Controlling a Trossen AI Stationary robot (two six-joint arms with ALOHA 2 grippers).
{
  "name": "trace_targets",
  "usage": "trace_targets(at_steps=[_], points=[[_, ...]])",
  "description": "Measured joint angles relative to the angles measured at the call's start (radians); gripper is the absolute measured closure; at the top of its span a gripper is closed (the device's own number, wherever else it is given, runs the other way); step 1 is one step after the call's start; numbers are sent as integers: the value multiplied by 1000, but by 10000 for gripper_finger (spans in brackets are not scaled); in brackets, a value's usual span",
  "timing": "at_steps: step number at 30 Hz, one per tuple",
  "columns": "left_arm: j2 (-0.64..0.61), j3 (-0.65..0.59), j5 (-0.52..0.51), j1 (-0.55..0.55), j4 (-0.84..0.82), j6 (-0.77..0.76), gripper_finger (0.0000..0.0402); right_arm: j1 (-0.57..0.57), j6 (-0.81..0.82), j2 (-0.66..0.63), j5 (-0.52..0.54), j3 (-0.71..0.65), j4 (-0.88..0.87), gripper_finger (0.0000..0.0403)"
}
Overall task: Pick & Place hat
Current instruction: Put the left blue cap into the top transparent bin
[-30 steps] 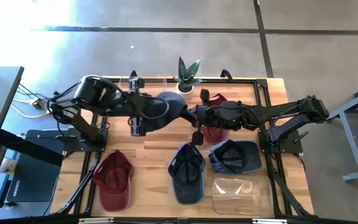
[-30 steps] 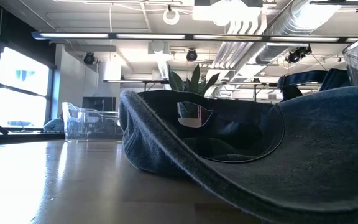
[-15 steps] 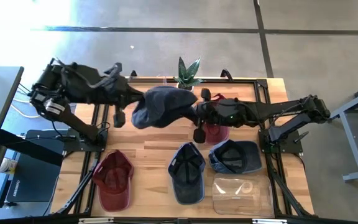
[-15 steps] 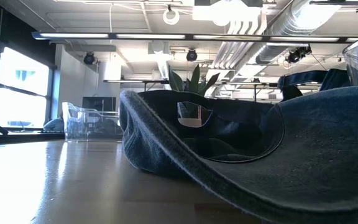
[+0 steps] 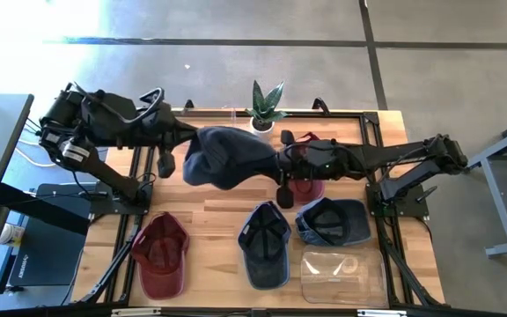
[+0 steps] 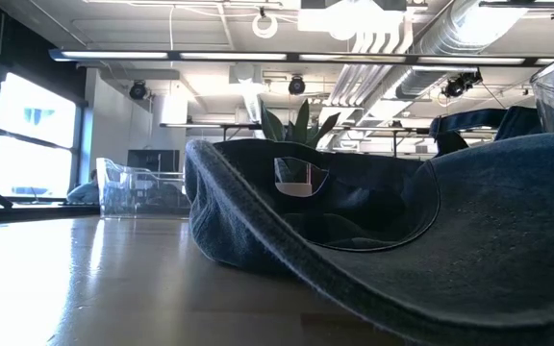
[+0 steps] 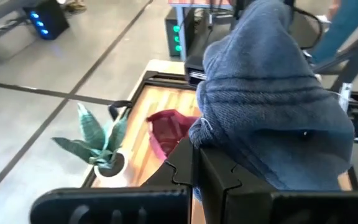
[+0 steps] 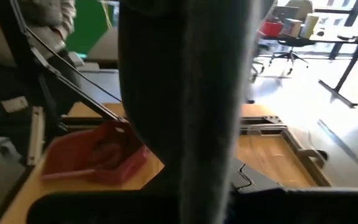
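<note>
A blue-grey denim hat (image 5: 229,157) hangs above the table's far middle, stretched between my two grippers. My left gripper (image 5: 186,158) reaches in from the table's left and is shut on the hat's left side; the left wrist view shows the bunched crown (image 7: 272,99) just past the fingers. My right gripper (image 5: 279,167) comes in from the table's right and is shut on the hat's right side, whose cloth (image 8: 185,87) fills the middle of the right wrist view. My left gripper pinches a bunched edge of the hat's cloth (image 7: 205,138) between its two fingers, coming almost level from the table's left. The hat is lifted clear of the table. My right gripper pinches the hat's opposite edge (image 8: 194,171) between its fingers, coming almost level from the table's right; the cloth stands as a dark band right in front of its camera.
A red hat (image 5: 306,183) lies on the table under the right arm. Along the near edge lie another red hat (image 5: 160,255), a navy hat (image 5: 265,242), a denim hat (image 5: 333,220) and a clear plastic container (image 5: 341,275). A potted plant (image 5: 267,106) stands at the far edge.
My left gripper has drawn back toward the table's left edge and risen, rolling as it went, with the hat's left side in it. The hat has spread out wider between the two grippers and stays clear of the table. My right gripper has tipped slightly downward in place.
</note>
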Motion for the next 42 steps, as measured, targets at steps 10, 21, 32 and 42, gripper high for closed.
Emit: trace_targets(at_steps=[10,21,32,42], points=[[68,4,-220,-1,-65,4,401,11,185,2,-49,-4,15,376],[159,2,-403,0,-145,35,401,10,392,2,-26,-3,-85,385],[162,3,-335,2,-108,98,401,6,371,2,-8,-5,-118,384],[157,6,-213,3,-95,80,401,-75,412,4,-85,-8,-320,264]])
